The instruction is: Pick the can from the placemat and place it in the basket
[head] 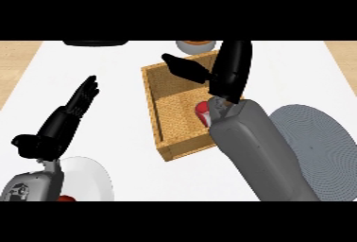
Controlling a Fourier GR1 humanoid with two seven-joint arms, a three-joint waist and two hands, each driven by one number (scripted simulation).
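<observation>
A wicker basket [174, 101] stands mid-counter. Inside it lies a red and white can [203, 113], mostly hidden by my right forearm. My right hand [226, 66] hovers over the basket with fingers straight and thumb spread toward the left; nothing is in it. The grey round placemat [317, 142] lies to the right of the basket and nothing shows on it. My left hand [66, 118] rests open at the left, fingers pointing up and away.
A white plate [90, 182] with a red item [65, 198] sits at the lower left, partly under my left forearm. A grey bowl [195, 46] stands behind the basket. A dark object [96, 43] lies at the far edge.
</observation>
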